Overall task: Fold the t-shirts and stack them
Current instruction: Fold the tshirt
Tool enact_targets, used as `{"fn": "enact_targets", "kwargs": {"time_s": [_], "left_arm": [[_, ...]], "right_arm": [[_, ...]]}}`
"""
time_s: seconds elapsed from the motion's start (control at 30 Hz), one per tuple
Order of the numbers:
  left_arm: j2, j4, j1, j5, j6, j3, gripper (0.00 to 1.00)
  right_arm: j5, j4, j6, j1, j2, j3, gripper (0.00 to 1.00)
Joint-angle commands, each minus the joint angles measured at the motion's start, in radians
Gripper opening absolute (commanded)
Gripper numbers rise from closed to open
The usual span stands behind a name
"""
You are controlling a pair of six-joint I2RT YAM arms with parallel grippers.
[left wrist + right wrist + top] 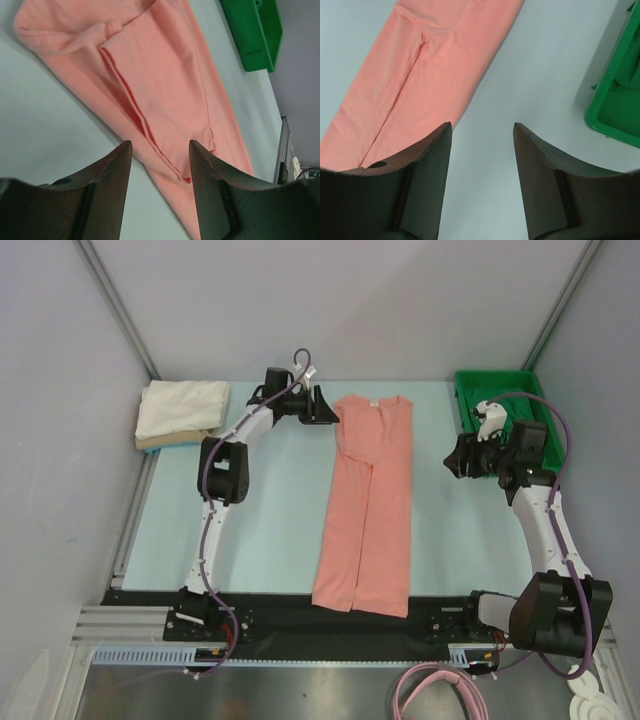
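Note:
A salmon-pink t-shirt (367,505) lies in a long narrow strip down the middle of the table, both sides folded inward, white neck label at the far end. It also shows in the left wrist view (165,85) and the right wrist view (430,65). My left gripper (326,405) is open and empty, just left of the shirt's collar end. My right gripper (456,462) is open and empty above bare table, right of the shirt. A folded white t-shirt (181,407) sits on a tan one (170,441) at the far left.
A bright green plastic tray (497,390) stands at the far right corner, behind my right arm; it shows in the left wrist view (252,30) and the right wrist view (617,95). Grey walls close in the table. Pink cable coils lie below the front rail.

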Motion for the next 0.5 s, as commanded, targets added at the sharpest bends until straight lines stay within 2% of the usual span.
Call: {"fn": "enact_targets", "kwargs": {"time_s": [0.0, 0.2, 0.47], "left_arm": [[0.044, 0.042, 0.012, -0.001, -0.060, 0.073, 0.55], [0.085, 0.090, 0.009, -0.010, -0.111, 0.070, 0.56], [0.160, 0.163, -0.028, -0.003, -0.169, 0.093, 0.54]], "right_arm": [[-0.039, 0.050, -0.021, -0.011, -0.041, -0.010, 0.58], [-0.054, 0.052, -0.024, -0.012, -0.022, -0.012, 0.58], [-0.060, 0.060, -0.023, -0.011, -0.021, -0.020, 0.59]]}}
